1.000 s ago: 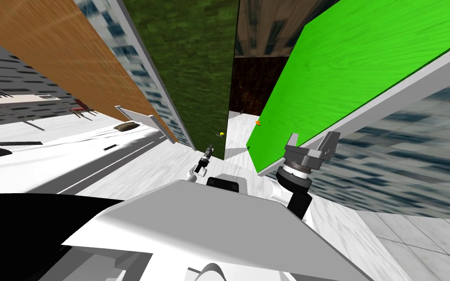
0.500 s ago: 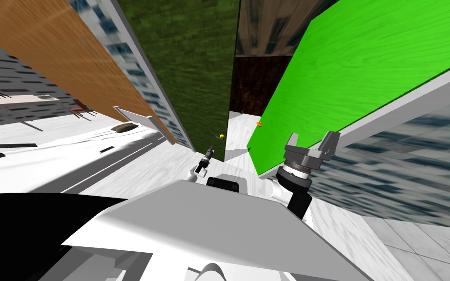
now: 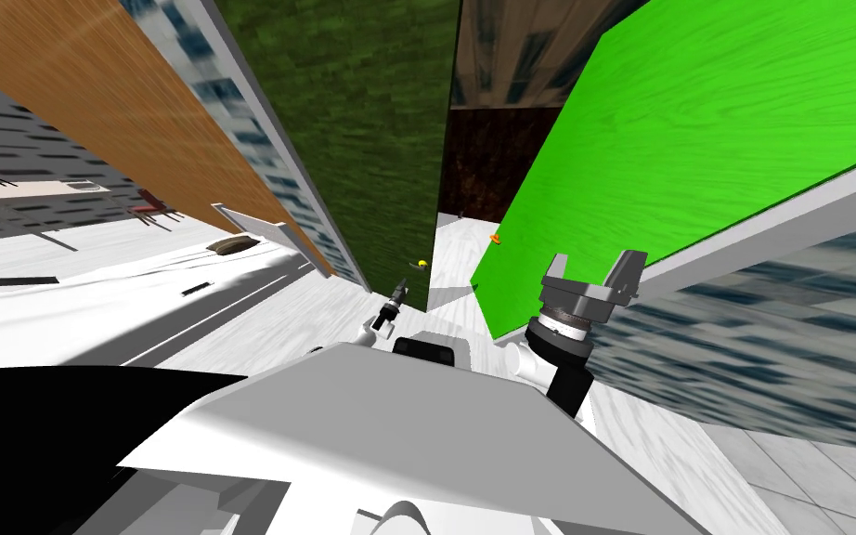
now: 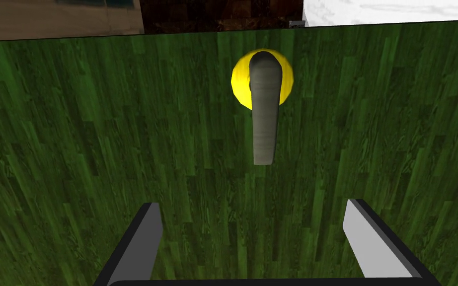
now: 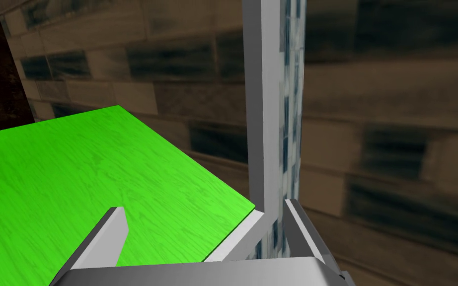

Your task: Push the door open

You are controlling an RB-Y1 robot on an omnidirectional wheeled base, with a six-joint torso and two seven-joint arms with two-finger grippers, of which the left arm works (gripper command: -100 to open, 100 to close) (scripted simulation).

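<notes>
Door: the dark green door (image 3: 361, 139) stands straight ahead of me. A gap runs along its free edge, showing pale floor (image 3: 459, 251) and a dark brown wall beyond (so I judge it already ajar, though not by much).
Handle: a grey lever (image 4: 264, 114) sits on a yellow rose (image 4: 240, 89), close to that free edge.
Left gripper: the left gripper (image 4: 253, 204) is released, its fingers spread wide and holding nothing. It is aimed squarely at the door's face with the lever just ahead, apart from both fingers. I cannot tell whether the tips touch the panel.
Right gripper: the right gripper (image 3: 596, 262) is also released and empty. It is raised beside the bright green door (image 3: 658, 158), where that door meets its grey frame (image 5: 260, 99).
Step in hand: my judgement is that the left arm is closing on the panel to press it.
Doing it well: press on the flat panel near the lever side, far from the hinges, where a light push turns the door most. Keep both fingers clear of the lever so that neither snags. Push square to the face, slowly and steadily, and let the arm follow the door's arc.
Risk: the right gripper is near the frame and could catch on it as I advance, so it is better tucked in.
</notes>
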